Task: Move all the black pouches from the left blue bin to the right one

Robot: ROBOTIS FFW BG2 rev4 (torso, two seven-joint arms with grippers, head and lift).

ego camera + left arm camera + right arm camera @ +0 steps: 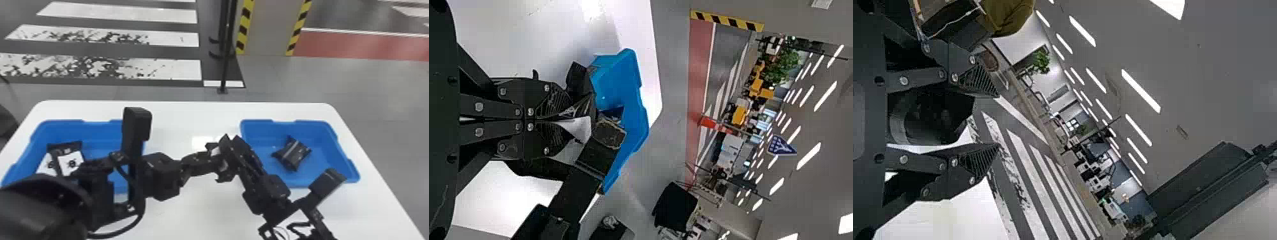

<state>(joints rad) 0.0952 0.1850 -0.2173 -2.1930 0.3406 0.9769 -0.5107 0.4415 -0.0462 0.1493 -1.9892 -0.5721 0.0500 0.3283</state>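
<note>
In the head view my left gripper point(212, 162) and my right gripper point(233, 147) meet over the table between the bins. A black pouch point(223, 177) is at their meeting point, partly hidden by fingers. In the left wrist view, the left gripper point(573, 122) is shut on it. The right gripper point(998, 121) stands open, a dark shape showing between its fingers. Black pouches with white labels point(71, 162) lie in the left blue bin point(65, 122), partly behind the left arm. One black pouch point(293, 153) rests in the right blue bin point(285, 122).
Both bins stand on a white table point(191, 116). The left arm crosses the left bin's right side, and the right arm passes near the right bin's front left corner. Beyond the table stands a black pole point(225, 57) on the floor.
</note>
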